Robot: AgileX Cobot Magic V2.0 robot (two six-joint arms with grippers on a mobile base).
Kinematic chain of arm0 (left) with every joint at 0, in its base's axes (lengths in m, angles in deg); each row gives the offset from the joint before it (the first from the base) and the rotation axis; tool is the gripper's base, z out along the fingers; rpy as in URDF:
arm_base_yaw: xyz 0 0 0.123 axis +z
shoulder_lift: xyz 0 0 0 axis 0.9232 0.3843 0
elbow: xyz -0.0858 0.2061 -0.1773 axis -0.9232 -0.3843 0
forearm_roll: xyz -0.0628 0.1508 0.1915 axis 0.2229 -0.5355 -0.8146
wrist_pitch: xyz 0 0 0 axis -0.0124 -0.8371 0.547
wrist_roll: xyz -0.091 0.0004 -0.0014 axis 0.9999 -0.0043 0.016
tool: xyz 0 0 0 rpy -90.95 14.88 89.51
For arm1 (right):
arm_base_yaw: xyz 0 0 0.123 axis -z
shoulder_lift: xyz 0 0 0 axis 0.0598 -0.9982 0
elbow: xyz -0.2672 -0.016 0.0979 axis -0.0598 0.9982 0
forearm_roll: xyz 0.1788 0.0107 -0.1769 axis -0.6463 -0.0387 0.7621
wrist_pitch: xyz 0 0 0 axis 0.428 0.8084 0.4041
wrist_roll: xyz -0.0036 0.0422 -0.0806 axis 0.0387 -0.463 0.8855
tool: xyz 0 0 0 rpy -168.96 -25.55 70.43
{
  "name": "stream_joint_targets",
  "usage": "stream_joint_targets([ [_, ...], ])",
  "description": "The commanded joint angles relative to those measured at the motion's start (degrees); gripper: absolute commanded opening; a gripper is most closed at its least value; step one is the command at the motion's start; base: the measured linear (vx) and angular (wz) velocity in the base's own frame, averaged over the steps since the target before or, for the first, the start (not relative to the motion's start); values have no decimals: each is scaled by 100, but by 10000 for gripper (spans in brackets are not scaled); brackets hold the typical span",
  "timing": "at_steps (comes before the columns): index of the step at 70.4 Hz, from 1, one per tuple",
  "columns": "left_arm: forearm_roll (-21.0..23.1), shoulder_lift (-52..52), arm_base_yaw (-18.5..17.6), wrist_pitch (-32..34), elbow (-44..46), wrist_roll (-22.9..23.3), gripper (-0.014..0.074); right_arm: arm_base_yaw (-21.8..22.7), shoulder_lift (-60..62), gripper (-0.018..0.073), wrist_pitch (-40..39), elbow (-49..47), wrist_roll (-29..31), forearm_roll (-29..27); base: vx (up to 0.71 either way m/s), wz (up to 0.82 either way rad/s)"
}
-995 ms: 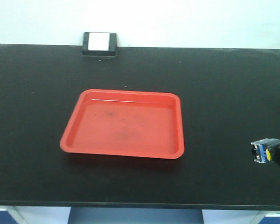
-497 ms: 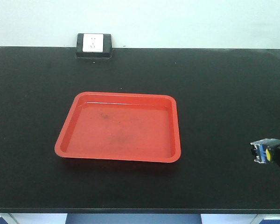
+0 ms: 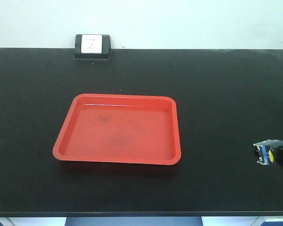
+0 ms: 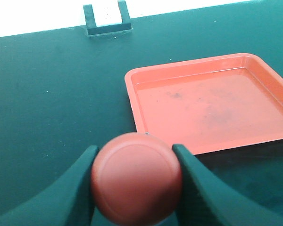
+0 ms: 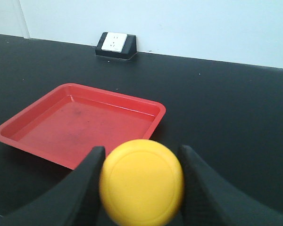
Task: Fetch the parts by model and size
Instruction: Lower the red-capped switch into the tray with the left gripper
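**As the red tray [image 3: 118,136] sits on the black table [image 3: 217,89], each arm grips one switch**

Where the front view looks across the table, the tray lies near the middle. A wall socket [image 3: 92,44] stands at the far edge, well apart from it. The right gripper [image 3: 276,153] pokes in at the right edge. It is closed on the yellow-capped switch [image 3: 262,153]. Only black table shows between this switch and the tray. A tiny bit of something shows at the left edge, too small to tell what it is.

In the left wrist view, the left gripper [image 4: 134,149] has two dark fingers [image 4: 75,188] pressed on both sides of the red-capped switch [image 4: 137,183]. The big round cap fills the gap and hides the table under it. The tray lies past it, up and to the right.

In the right wrist view, the right gripper hugs the yellow cap the same way. This cap blocks the table below too. The tray lies beyond it to the left, with the socket far back by the wall.
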Motion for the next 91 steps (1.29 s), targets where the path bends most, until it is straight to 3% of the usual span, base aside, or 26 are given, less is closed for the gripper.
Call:
stream_joint_targets([
  [1, 25, 51, -19, 426, 166, 28, -6, 17, -54, -10, -462, -173, 29, 56, 0, 0],
  [40, 36, 50, -19, 462, 166, 28, -6, 17, -54, -10, -467, -173, 29, 56, 0, 0],
  [57, 482, 144, -19, 441, 238, 54, -5, 17, -54, -10, -467, -173, 29, 56, 0, 0],
  [73, 482, 1151, -19, 280, 1108, -326, 0, 17, -54, -10, -467, -173, 29, 56, 0, 0],
  [91, 482, 2979, -19, 356, 2340, -536, 3, 17, -54, -10, -458, -173, 29, 56, 0, 0],
])
